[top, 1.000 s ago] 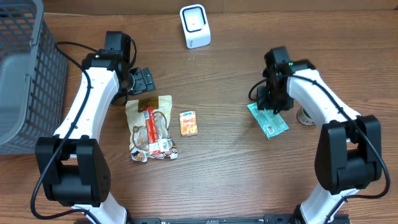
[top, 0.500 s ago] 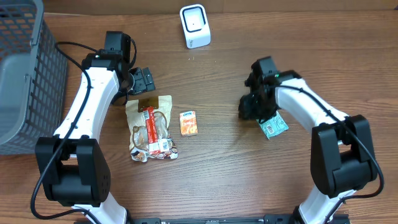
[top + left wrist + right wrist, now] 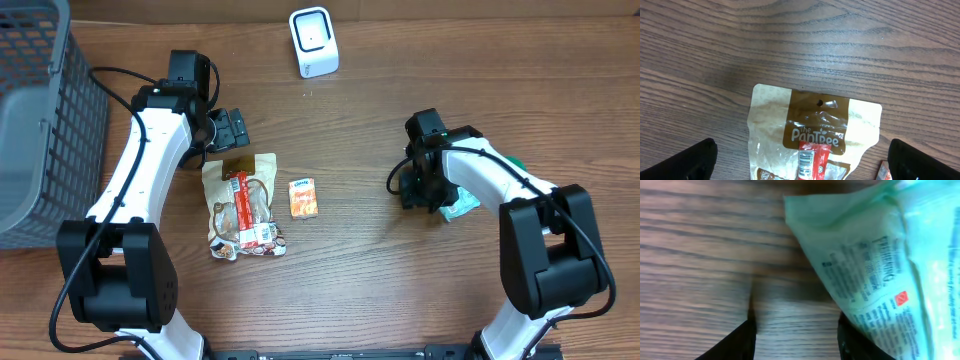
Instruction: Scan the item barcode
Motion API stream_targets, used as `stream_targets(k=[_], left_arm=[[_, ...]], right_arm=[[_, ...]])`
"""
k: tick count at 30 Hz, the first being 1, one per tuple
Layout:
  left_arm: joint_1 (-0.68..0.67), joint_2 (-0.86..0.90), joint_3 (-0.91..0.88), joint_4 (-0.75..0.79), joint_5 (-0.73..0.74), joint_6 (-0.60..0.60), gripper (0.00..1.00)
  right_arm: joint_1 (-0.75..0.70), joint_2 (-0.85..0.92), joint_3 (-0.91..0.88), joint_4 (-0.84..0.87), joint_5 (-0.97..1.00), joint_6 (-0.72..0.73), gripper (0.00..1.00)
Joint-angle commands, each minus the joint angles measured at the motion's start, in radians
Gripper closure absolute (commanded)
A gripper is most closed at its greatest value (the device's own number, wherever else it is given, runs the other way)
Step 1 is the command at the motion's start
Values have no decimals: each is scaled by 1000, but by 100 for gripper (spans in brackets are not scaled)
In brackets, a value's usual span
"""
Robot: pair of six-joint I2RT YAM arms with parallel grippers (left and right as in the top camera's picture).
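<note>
Right gripper (image 3: 418, 188) stands half spread, only bare wood between its fingers (image 3: 742, 342), pinching nothing. The packet (image 3: 890, 265), pale green, lies flat on the table (image 3: 380, 280) just outside the jaws, against one finger, its corner pointing past them and its body running away to that side. From above the wrist hides most of it. The jaws probably need a sideways shift to straddle its edge. This arm is much nearer. The left gripper (image 3: 232, 128) hangs wide open over a brown bag (image 3: 815, 135), well apart. The scanner (image 3: 313, 42) stands at the far edge.
</note>
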Motion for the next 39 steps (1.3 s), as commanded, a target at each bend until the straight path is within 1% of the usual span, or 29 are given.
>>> stream_targets(k=[1, 6, 11, 14, 16, 21, 24, 26, 30, 33, 34, 35, 39], left_arm=[[-2, -11, 11, 2, -6, 19, 0], [-2, -11, 11, 2, -6, 19, 0], [-2, -11, 11, 2, -6, 19, 0], [-2, -11, 11, 2, -6, 19, 0], [-2, -11, 11, 2, -6, 19, 0], [-2, -11, 11, 2, -6, 19, 0], [-2, -11, 11, 2, -6, 19, 0], [-2, -11, 11, 2, -6, 19, 0], [-2, -11, 11, 2, -6, 19, 0], [-2, -11, 11, 2, -6, 19, 0], [-2, -11, 11, 2, -6, 19, 0], [-2, -11, 11, 2, -6, 19, 0], [-2, -11, 11, 2, -6, 19, 1]], right_arm=[[-31, -23, -13, 7, 104, 4, 47], [-57, -23, -13, 18, 130, 5, 46], [-69, -23, -13, 19, 176, 55, 46], [-69, -23, 0, 18, 151, 56, 47], [-64, -23, 23, -4, 71, 56, 47], [-35, -23, 93, -48, -229, 56, 47], [3, -23, 106, -17, -418, 95, 48], [42, -23, 105, 20, -496, 135, 48], [146, -23, 105, 108, -499, 188, 48], [239, -23, 105, 185, -443, 207, 48], [293, -23, 105, 218, -348, 259, 48], [320, -23, 105, 233, -298, 284, 48], [407, -23, 105, 290, -165, 327, 48]])
